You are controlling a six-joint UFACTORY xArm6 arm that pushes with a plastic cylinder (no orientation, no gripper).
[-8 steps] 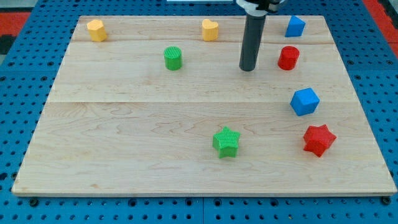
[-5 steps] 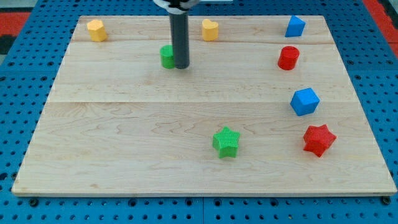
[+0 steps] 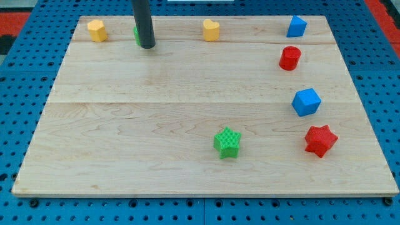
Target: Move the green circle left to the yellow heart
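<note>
The green circle [image 3: 135, 35] is near the view's top left, almost hidden behind my rod; only a sliver shows at the rod's left edge. My tip [image 3: 147, 45] touches its right side. The yellow heart [image 3: 211, 29] sits at the view's top middle, well to the right of the tip and the green circle.
A yellow hexagon block [image 3: 95, 29] sits at the top left. A blue block [image 3: 296, 26] and a red cylinder [image 3: 289, 58] are at the top right. A blue cube [image 3: 306, 102], a red star [image 3: 320, 140] and a green star [image 3: 227, 142] lie lower.
My tip swept left across the board, met the green circle and pushed it up and to the left, away from the yellow heart. The other blocks have not moved.
</note>
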